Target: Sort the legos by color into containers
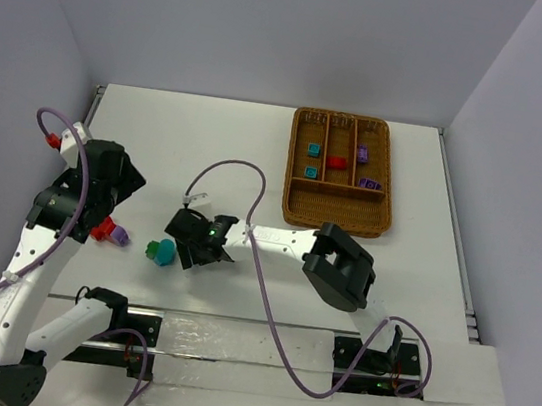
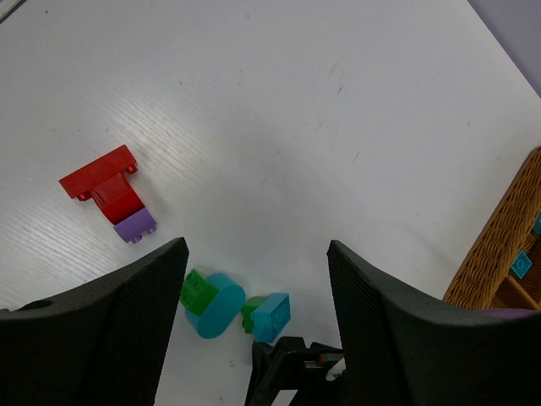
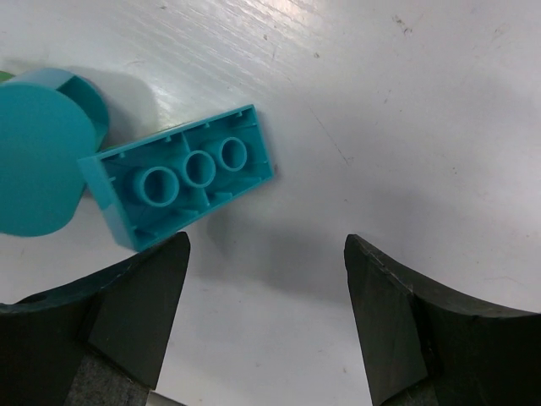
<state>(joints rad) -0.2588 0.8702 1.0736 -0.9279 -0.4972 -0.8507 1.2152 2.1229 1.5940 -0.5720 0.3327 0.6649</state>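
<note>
Upper right of the top view: brown wicker tray [image 1: 335, 215], two teal bricks [image 1: 314, 150] in its left narrow slot, a red brick [image 1: 336, 162] in the middle slot, two purple bricks [image 1: 363, 154] in the right slot. Lower left, outside the tray: red piece [image 1: 103, 230] touching a purple piece [image 1: 119, 236]. Near them, a green brick [image 1: 154, 247], a teal round piece [image 3: 42, 156] and an upturned teal brick [image 3: 190, 173], tubes up.

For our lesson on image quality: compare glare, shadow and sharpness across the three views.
Top external: soft, even light on the table, no harsh glare. Left wrist: a pale sheen streaks the table; the open left gripper looms dark. Right wrist: glare near the top edge; the teal brick is sharp, its soft shadow falling toward the open right gripper.
</note>
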